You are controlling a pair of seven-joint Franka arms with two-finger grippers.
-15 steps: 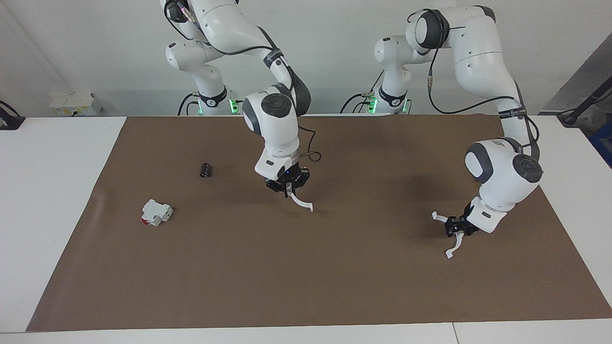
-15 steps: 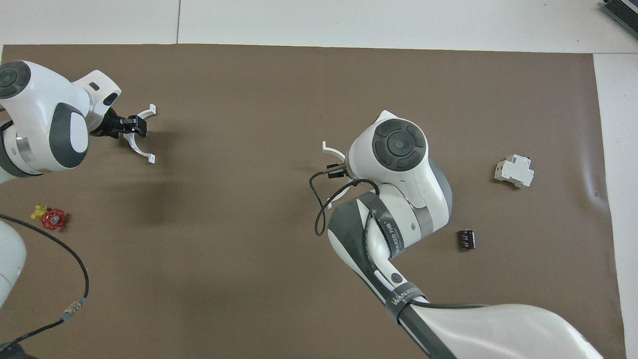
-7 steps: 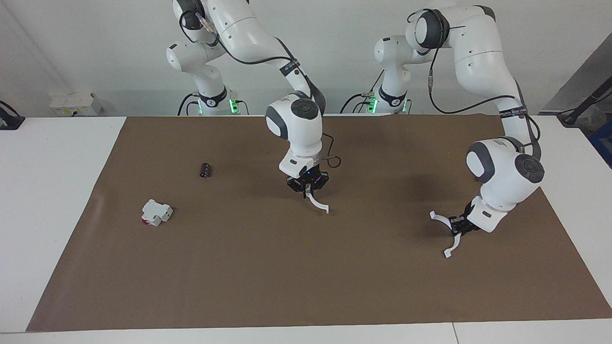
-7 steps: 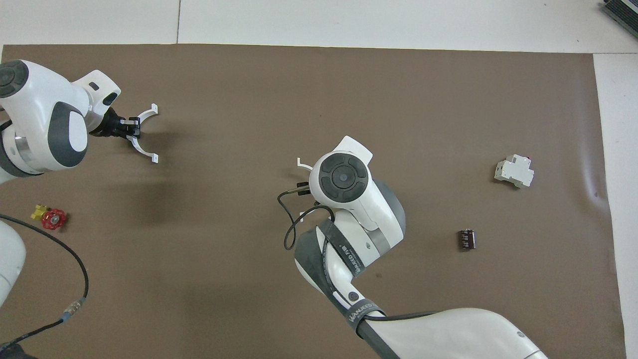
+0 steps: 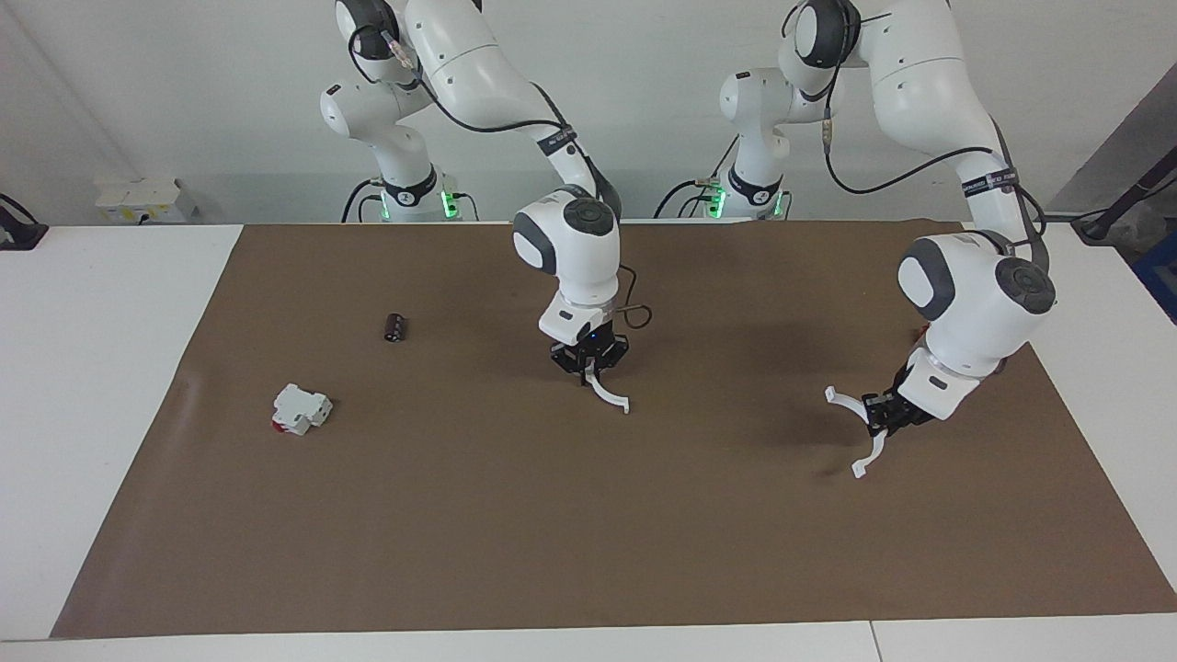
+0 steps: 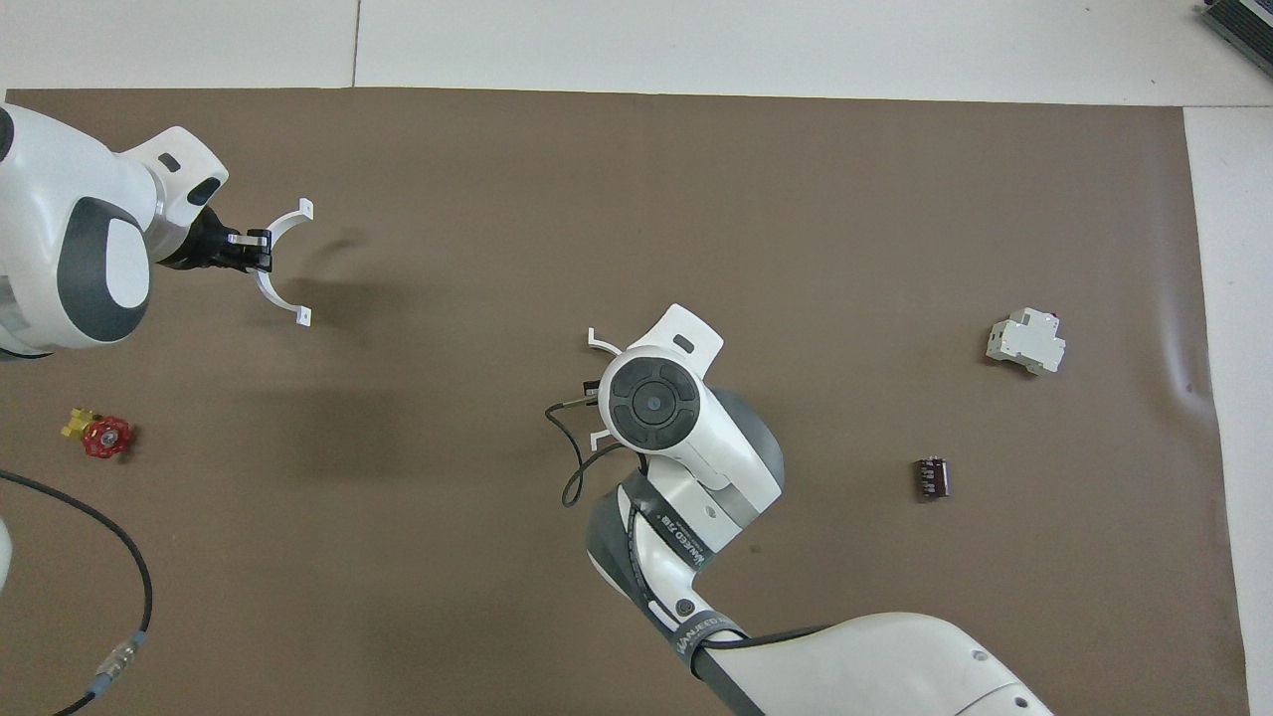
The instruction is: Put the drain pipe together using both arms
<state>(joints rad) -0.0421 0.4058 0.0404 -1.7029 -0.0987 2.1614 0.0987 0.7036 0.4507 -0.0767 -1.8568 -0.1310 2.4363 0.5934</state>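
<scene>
Gripping one white half-ring each, both pincers are held above the brown mat [image 5: 588, 515] on the worktop [image 5: 110, 386]. The right pincer [image 5: 589, 363] is closed on the middle of its arc [image 5: 609, 393], over the mat's middle; the arc lies roughly flat, its end tabs pointed toward the left arm's end. The left pincer [image 5: 885, 413] is closed on the middle of the other arc [image 5: 857, 432], over the mat near the left arm's end; in the overhead view that arc [image 6: 281, 261] lies roughly flat, its open side turned toward the right pincer [image 6: 597, 393].

The two halves are well apart, with bare mat between them. Judgement: joining calls for the gap to be closed along the table's length and the arcs lined up so end tabs meet end tabs.

Nothing stands in that lane. A black cylinder [image 5: 395, 326] and a white block with a red end [image 5: 300, 409] lie toward the right arm's end; a small red-and-yellow valve [image 6: 99, 435] lies near the left arm.
</scene>
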